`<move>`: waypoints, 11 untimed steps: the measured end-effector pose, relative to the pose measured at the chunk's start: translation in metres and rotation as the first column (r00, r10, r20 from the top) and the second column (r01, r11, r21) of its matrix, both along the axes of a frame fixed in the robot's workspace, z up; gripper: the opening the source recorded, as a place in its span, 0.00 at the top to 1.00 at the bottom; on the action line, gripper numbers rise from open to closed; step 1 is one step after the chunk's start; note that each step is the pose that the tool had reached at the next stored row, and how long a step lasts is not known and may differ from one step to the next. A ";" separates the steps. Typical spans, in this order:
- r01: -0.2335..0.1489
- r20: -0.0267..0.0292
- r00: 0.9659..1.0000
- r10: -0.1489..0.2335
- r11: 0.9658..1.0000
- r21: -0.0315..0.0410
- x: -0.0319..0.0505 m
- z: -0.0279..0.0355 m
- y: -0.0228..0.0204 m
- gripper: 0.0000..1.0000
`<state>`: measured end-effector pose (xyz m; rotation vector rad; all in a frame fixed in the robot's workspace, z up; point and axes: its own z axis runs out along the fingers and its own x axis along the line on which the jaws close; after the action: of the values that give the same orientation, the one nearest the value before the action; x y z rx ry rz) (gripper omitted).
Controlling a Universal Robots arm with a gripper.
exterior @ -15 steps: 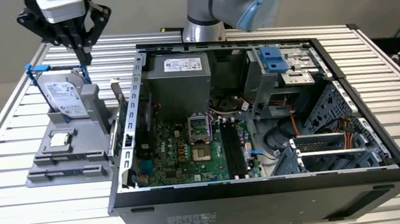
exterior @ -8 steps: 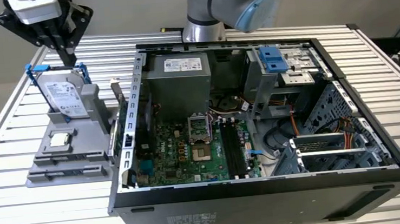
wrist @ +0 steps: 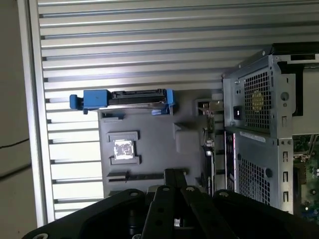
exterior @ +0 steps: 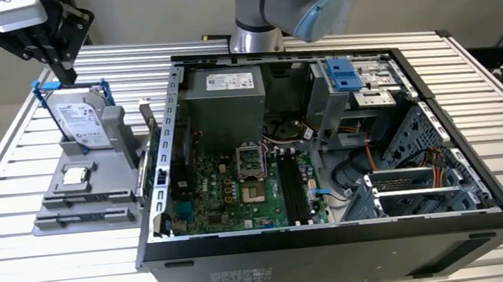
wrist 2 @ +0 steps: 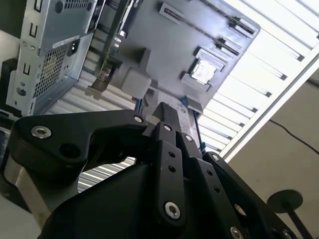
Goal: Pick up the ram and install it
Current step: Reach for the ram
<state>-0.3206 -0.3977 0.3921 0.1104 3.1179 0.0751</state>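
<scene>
The ram (exterior: 149, 122) stands on its long edge in a slot of the grey holder (exterior: 67, 215), in front of the processor. Both wrist views show it edge-on as a thin stick (wrist: 208, 130) (wrist 2: 106, 59). My gripper (exterior: 63, 77) hangs shut and holds nothing, above the holder's far end by the hard drive's blue frame and well behind the ram. Its black fingers (wrist: 174, 177) (wrist 2: 168, 115) lie together. The black memory slots (exterior: 292, 186) on the motherboard stand bare.
A silver hard drive (exterior: 81, 122) in a blue frame stands upright on the holder. A small square processor (exterior: 77, 175) lies in a recess in front of it. The case's metal wall (exterior: 169, 155) rises right beside a card with a metal bracket. The slatted table (exterior: 8, 272) carries everything.
</scene>
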 end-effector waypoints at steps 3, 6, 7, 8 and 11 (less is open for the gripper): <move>0.000 0.000 1.000 0.000 1.000 0.000 -0.0078 -0.0001 0.0001 1.00; 0.000 0.000 1.000 0.000 1.000 0.000 -0.0152 -0.0002 0.0002 1.00; 0.000 0.000 1.000 0.000 1.000 0.000 -0.0171 -0.0003 0.0002 1.00; 0.000 0.000 1.000 0.000 1.000 0.000 -0.0188 -0.0003 0.0002 1.00; 0.000 0.000 1.000 0.000 1.000 0.000 -0.0236 -0.0004 0.0002 1.00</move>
<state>-0.3442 -0.3976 0.3918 0.1104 3.1180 0.0750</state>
